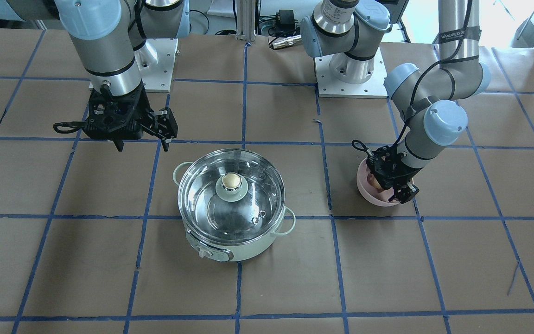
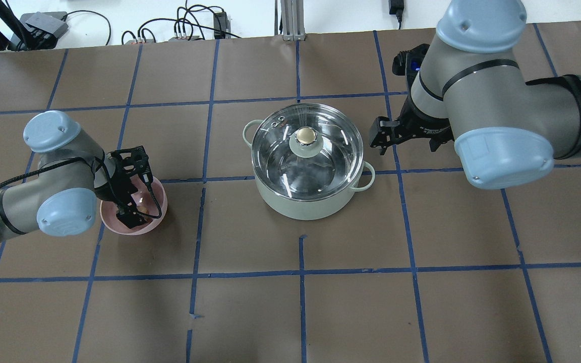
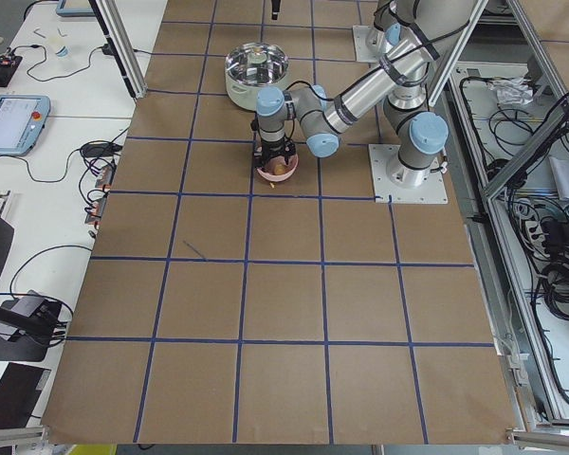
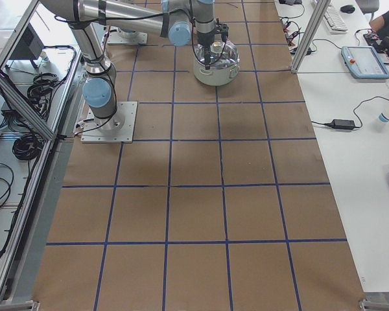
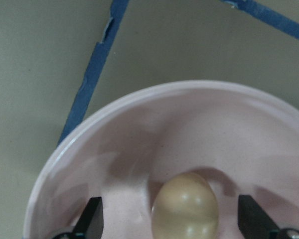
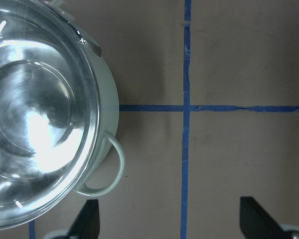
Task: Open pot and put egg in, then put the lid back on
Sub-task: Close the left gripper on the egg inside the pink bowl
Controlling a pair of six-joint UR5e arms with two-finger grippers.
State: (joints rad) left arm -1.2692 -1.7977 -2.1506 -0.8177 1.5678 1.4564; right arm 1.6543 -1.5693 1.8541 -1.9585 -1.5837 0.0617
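Left hand point(image 5: 172, 221) astride smooth oval egg point(image 5: 185, 199)

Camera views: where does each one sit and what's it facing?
Front-facing: across the table, facing the robot; both arms.
Overhead: behind the robot, looking down; both arms.
Exterior left: table end, left arm nearest.
Exterior right: opposite end, right arm nearest.
Left wrist: down into pink bowl at egg; fingertips show.
Right wrist: down beside pot; fingertips.
Shared: front and overhead show lid on pot.
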